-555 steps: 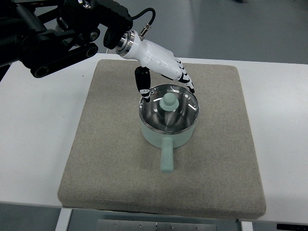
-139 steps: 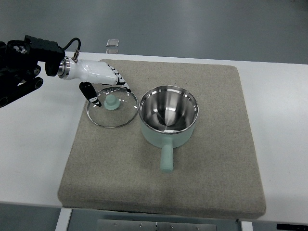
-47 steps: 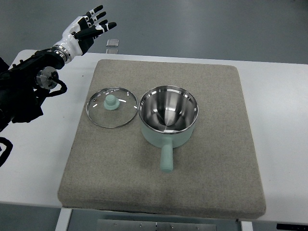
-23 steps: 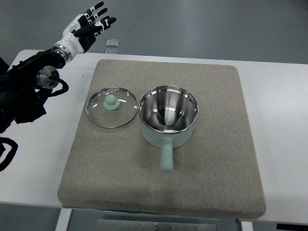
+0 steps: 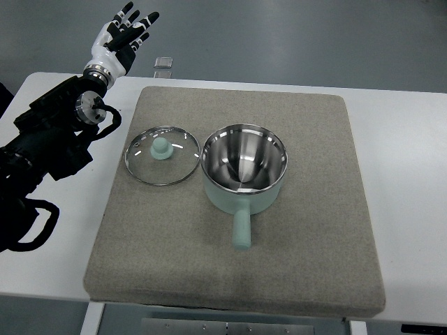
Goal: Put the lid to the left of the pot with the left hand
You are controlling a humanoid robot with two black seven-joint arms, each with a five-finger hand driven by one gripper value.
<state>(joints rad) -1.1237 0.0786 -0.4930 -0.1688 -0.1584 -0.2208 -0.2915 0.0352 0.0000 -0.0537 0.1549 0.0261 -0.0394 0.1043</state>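
A glass lid [image 5: 163,155] with a mint green knob lies flat on the grey mat, just left of the pot and almost touching its rim. The mint green pot [image 5: 244,171] has a shiny steel inside and stands uncovered in the middle of the mat, its handle pointing toward the near edge. My left hand [image 5: 124,36] is raised at the far left, well away from the lid, with its fingers spread and holding nothing. Its black arm [image 5: 49,143] runs down the left edge.
The grey mat [image 5: 307,230] covers most of the white table [image 5: 412,174]. A small pale object [image 5: 163,63] lies on the floor beyond the table's far edge.
Earlier my left hand lifted the lid off the pot, set it on the mat to the left and let go. Over the last second the arm has swung further in and the hand rose slightly.
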